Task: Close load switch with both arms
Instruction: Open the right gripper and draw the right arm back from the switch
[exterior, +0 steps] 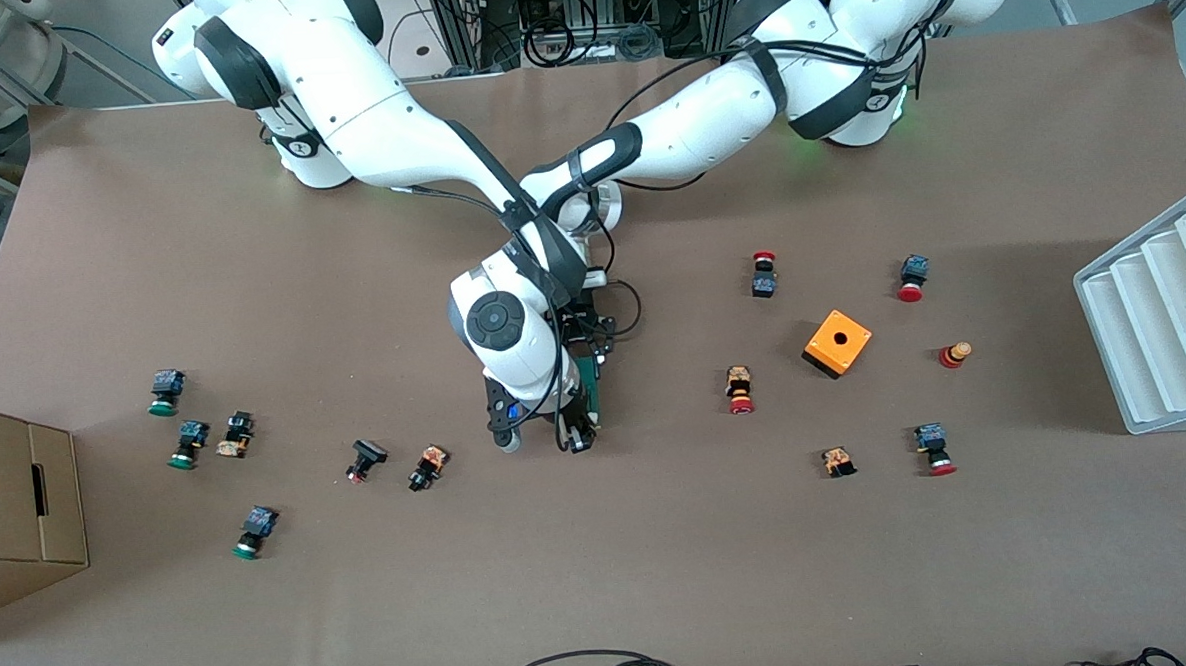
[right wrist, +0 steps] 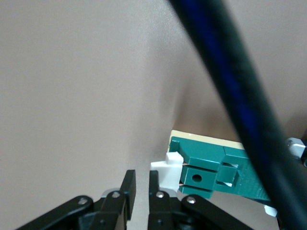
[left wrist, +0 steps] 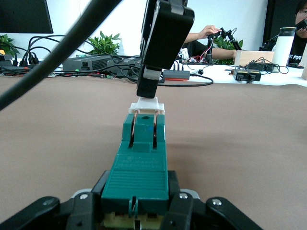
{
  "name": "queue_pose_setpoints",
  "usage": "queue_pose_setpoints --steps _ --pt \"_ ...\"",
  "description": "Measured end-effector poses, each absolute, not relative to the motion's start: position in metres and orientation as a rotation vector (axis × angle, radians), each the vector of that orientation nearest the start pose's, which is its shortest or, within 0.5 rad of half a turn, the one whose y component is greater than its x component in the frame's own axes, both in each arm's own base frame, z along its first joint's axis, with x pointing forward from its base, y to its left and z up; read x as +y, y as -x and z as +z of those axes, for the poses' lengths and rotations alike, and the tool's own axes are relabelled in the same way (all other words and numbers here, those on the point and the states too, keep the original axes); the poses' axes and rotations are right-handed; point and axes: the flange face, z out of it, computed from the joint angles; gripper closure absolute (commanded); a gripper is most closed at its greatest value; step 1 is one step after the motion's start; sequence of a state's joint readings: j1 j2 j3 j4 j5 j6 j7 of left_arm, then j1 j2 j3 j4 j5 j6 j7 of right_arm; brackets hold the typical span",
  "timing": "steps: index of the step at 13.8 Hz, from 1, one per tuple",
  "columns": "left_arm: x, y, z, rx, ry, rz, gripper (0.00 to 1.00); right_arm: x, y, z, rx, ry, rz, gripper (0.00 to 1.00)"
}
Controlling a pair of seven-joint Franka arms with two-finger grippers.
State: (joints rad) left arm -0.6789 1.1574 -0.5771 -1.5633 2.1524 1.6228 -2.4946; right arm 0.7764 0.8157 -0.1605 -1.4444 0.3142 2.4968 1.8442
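The green load switch is held at the middle of the table, low over its surface. My left gripper is shut on its body, which fills the left wrist view between the fingers. The white sliding piece sticks out at the switch's end nearer the front camera. My right gripper comes down at that end. Its fingers stand almost together with nothing between them, and its tip rests against the white piece. The right wrist view shows the gripper beside the switch.
Red-capped push buttons and an orange box with a hole lie toward the left arm's end. Green-capped and dark buttons lie toward the right arm's end. A white ribbed rack and a cardboard box stand at the table's ends.
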Motion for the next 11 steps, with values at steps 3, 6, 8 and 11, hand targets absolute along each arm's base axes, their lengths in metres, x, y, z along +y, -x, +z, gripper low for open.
queue_pose_setpoints --steps 3,6,8,11 --pt "-0.5750 -0.3411 0.0455 -0.151 2.439 -1.927 0.52 0.4500 -0.5954 0.2278 1.842 2.205 0.028 0.81" --pt "-0.5750 -0.3411 0.0455 -0.150 2.439 -1.926 0.52 0.4499 -0.5955 0.2242 1.844 2.207 0.027 0.77" --pt "-0.5750 -0.3411 0.0455 -0.150 2.439 -1.926 0.52 0.4500 -0.5958 0.2246 1.843 2.206 0.026 0.70" --pt "-0.5750 -0.3411 0.0454 -0.150 2.439 -1.927 0.52 0.4475 -0.5972 0.2257 1.858 2.219 0.038 0.43"
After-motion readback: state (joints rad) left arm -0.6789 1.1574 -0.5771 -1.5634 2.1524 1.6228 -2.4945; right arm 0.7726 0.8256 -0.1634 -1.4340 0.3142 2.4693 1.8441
